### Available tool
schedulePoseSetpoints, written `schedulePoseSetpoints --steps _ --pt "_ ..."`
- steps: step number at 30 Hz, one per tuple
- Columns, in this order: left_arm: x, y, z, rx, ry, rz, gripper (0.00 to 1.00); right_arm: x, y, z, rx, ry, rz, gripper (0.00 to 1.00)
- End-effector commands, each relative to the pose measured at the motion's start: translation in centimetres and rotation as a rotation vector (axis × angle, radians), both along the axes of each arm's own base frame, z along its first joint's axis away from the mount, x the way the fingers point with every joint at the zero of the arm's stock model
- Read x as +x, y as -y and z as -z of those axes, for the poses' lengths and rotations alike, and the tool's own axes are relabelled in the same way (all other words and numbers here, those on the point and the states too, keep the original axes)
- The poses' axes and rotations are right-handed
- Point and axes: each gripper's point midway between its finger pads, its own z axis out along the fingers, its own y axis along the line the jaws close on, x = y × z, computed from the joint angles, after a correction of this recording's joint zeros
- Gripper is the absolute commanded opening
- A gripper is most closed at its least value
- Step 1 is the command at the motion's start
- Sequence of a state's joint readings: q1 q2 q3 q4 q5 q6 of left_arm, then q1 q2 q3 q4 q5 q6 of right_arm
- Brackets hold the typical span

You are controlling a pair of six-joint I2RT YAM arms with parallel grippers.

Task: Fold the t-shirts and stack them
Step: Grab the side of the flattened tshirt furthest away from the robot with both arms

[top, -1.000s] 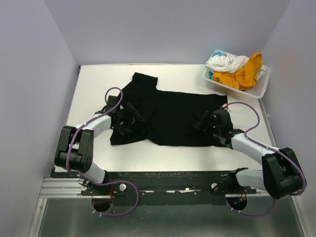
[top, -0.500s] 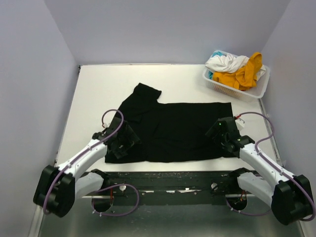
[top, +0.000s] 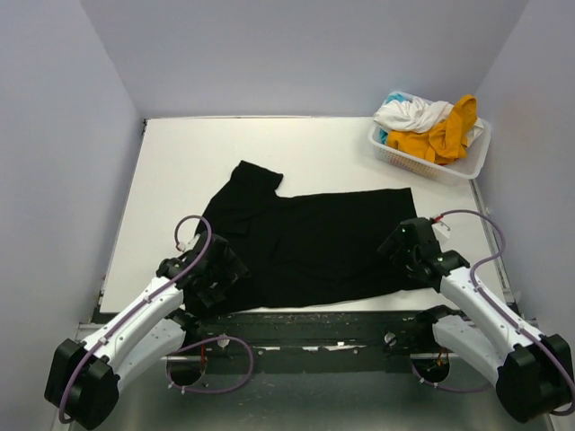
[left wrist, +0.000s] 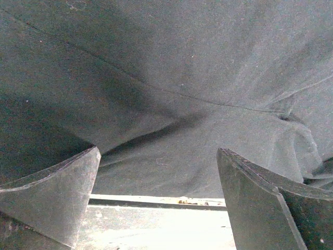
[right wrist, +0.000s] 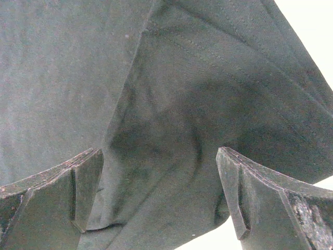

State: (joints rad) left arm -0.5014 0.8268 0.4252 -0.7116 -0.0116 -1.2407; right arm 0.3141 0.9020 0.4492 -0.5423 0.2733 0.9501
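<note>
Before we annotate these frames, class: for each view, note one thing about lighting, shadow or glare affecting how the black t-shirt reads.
Top external: even light, but the black t-shirt is a flat dark patch, folds barely showing. Left wrist: creases show clearly; the pale strip under the hem glares. Right wrist: soft shadows model the folds; the table at top right is blown out white.

White table [top: 180, 171]: 1 black t-shirt [top: 314, 247] flat near its front edge, 1 white basket [top: 449, 171] far right.

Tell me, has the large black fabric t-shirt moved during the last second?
Yes. The black t-shirt slid toward the near edge of the table, farther from the white slotted plastic basket.
</note>
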Motion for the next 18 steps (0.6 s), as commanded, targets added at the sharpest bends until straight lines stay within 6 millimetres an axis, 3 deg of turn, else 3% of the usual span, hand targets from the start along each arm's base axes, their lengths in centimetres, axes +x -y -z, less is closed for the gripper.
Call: schedulePoseSetpoints --steps 1,5,11,15,18 --pt "-1.1 -1.2 0.1 0.052 -0.015 -0.011 0.98 -1.0 0.4 -0.4 0.005 -0.001 0.018 1.00" --pt "0.6 0.0 -3.0 0.012 0.106 0.055 0.99 0.6 -0.1 -3.1 0.010 0.095 -0.027 1.00" --pt "5.3 2.6 -10.3 -0.029 0.377 0.182 0.99 3.6 -0.6 -7.9 -0.018 0.244 -0.096 1.00" --pt "10.9 3.2 -15.3 0.043 0.530 0.168 0.98 4.8 -2.0 -9.7 0.005 0.317 -0.183 1.00" --pt "16.1 3.5 -16.8 0.021 0.557 0.172 0.99 5.3 -2.6 -9.6 0.012 0.339 -0.221 1.00"
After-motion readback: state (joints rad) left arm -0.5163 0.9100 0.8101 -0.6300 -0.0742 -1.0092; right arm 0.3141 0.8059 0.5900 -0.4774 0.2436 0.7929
